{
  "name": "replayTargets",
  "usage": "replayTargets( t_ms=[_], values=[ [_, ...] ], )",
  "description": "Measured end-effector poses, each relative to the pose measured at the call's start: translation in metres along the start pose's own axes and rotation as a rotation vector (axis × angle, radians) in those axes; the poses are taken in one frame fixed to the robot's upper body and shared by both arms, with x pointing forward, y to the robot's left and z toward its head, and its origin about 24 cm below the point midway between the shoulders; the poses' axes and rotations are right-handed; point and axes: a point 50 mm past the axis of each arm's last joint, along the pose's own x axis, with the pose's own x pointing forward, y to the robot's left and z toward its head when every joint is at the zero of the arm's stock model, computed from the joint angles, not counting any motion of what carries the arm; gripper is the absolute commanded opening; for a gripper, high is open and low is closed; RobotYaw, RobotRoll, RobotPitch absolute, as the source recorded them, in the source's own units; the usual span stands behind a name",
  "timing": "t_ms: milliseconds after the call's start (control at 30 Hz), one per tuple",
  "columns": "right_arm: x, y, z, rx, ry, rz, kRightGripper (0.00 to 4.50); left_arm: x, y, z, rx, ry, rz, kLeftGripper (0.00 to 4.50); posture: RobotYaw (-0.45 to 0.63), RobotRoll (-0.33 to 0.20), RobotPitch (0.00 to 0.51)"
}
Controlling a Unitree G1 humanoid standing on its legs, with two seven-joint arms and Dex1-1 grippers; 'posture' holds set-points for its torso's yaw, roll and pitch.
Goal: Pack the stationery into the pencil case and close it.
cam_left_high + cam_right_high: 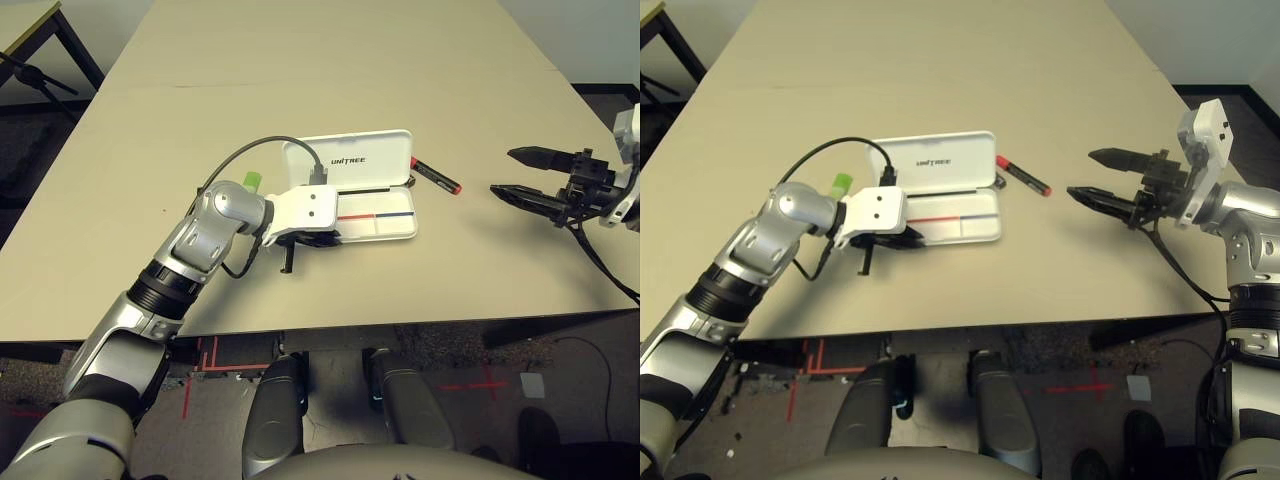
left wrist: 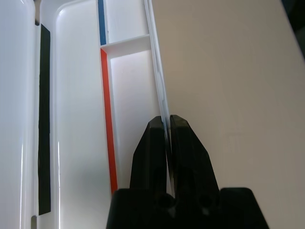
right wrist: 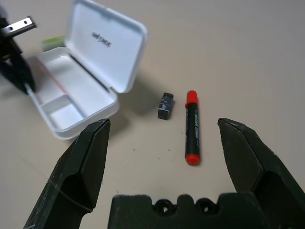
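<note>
The white pencil case lies open mid-table with its lettered lid standing up behind an empty tray. My left gripper is shut on the tray's front wall near its left end. Behind my left wrist a lime-green highlighter lies on the table. Just right of the case lie a red marker and a small dark block. My right gripper hovers open to the right of the marker, pointing at it, with nothing between its fingers.
The beige table stretches far back behind the case. Its front edge runs close below the case. A black cable loops over my left wrist. Dark furniture stands off the table's far left corner.
</note>
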Motion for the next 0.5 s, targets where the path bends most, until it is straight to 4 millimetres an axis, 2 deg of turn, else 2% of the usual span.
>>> replayTargets(
  t_ms=[100, 300, 400, 500],
  values=[
    [-0.0003, 0.0, -0.0011, 0.004, 0.003, -0.008, 4.5, 0.0017, -0.0057, -0.0068, -0.023, 0.014, -0.019, 0.06, -0.1, 0.0, 0.174],
    [0.0017, 0.0004, -0.0027, 0.011, 0.0, -0.015, 4.5, 0.0038, -0.0073, -0.0072, -0.024, 0.02, -0.029, 0.06, -0.1, 0.0, 0.18],
    [0.0038, 0.001, -0.0041, 0.019, -0.004, -0.016, 4.5, 0.0041, -0.0076, -0.0071, -0.018, 0.021, -0.031, 0.86, -0.1, 0.0, 0.18],
    [0.0052, 0.001, -0.004, 0.026, -0.006, -0.017, 4.5, 0.0041, -0.0076, -0.0069, -0.014, 0.02, -0.031, 1.94, -0.1, 0.0, 0.18]
  ],
)
